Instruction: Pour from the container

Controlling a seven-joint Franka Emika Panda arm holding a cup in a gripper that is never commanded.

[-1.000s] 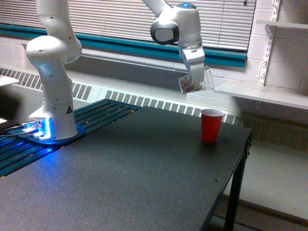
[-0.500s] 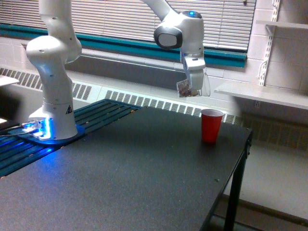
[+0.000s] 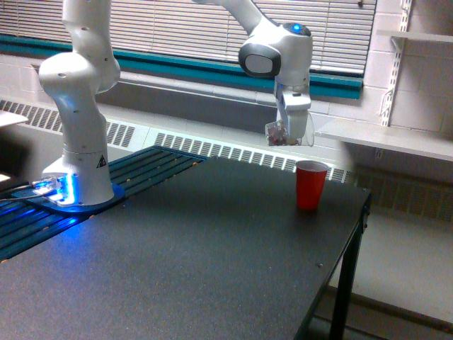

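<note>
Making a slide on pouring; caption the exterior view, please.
Robot arm's claw holds a clear cup of bits above a red cup on a dark table.

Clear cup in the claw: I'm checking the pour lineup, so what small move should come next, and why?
Probably a slight shift toward the exterior view's right, then tip. The clear cup, gripped by the claw, hangs above the red cup but looks a little to its left, so the brownish bits might miss the open mouth.

hand (image 3: 291,132) grips tilted clear cup (image 3: 282,134) | above red cup (image 3: 311,184) | on dark table (image 3: 184,262)
</note>
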